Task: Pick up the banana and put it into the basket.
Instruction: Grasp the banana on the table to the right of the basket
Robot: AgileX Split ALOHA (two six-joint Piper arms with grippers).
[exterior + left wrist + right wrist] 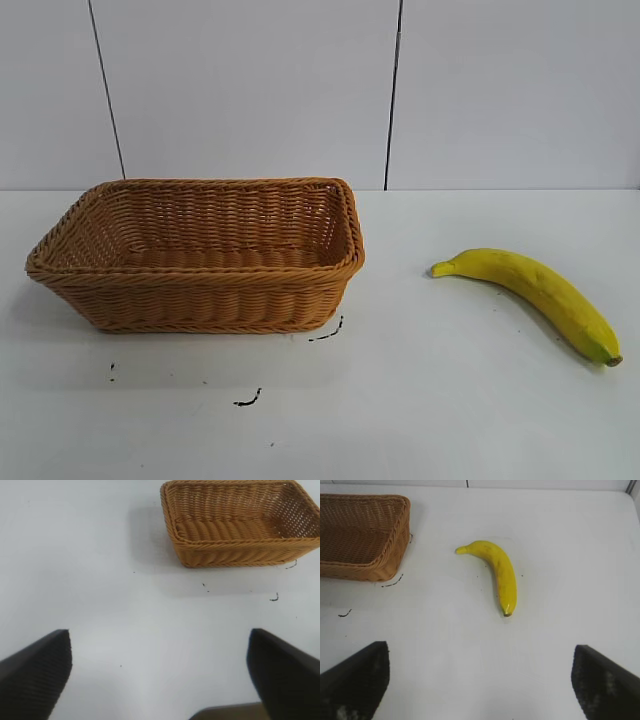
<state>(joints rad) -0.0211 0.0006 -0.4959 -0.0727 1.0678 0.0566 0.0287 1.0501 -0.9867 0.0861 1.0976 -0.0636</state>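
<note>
The yellow banana (535,295) lies flat on the white table at the right, stem end toward the basket; it also shows in the right wrist view (497,572). The tan wicker basket (200,290) stands at the left and looks empty; it also shows in the left wrist view (240,550) and the right wrist view (365,560). My right gripper (481,652) is open and empty, well short of the banana. My left gripper (160,640) is open and empty over bare table, apart from the basket. Neither gripper shows in the exterior view.
The white table (420,400) carries small black marks (248,400) in front of the basket. A pale panelled wall (250,90) stands behind the table.
</note>
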